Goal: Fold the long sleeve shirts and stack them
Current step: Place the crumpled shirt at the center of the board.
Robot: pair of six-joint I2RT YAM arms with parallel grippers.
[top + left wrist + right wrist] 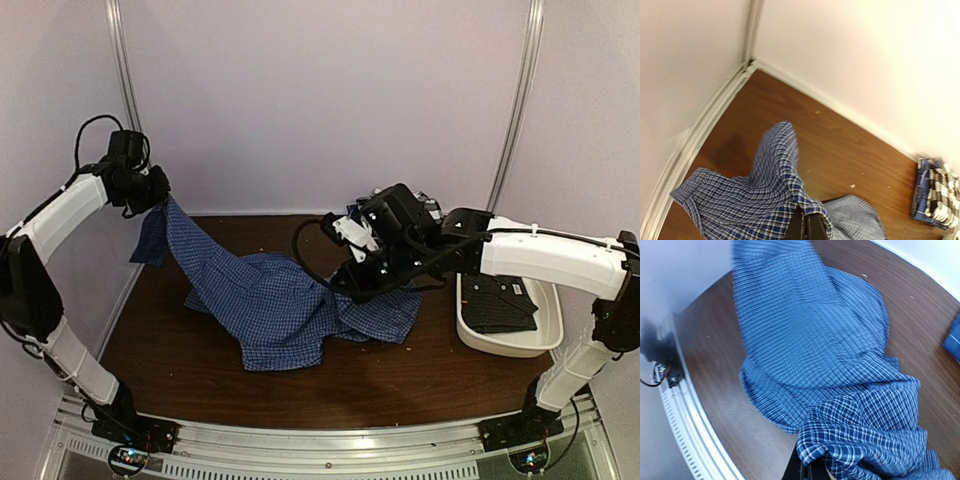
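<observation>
From above, shows the blue-and-white check shirt (270, 300) strung slantwise over the brown table (160, 340), long axis running from high at the far left down to the middle right. Finds one end lifted off the wood, pinched in the left gripper (158, 200), jaws closed on a dark-looking flap by the left wall. Finds the other end bunched at the right gripper (345, 283), fingertips buried in folds, jaws closed on cloth well above the table. Leaves the broad middle crumpled on the wood, a rounded hem toward the near edge. Places a white tub (548, 338) to the right, with a dark garment (497, 305) laid flat inside, a pale mark on it too small to read. Catches a scrap of black-and-white check cloth (428, 204) behind the right arm, by the far wall.

From the left wrist, looks down the hanging shirt toward the far left corner. Shows closed dark fingers (812, 230) at the bottom edge, checked cloth draped over them, sagging leftward in a loose fold and rising in a narrow tongue. Shows the black-and-white check cloth bundled with something blue at the right edge.

From the right wrist, fills mostly with the shirt: a smooth fine-checked expanse spreading across the table, bolder-looking check gathered right at the closed claw tips.
</observation>
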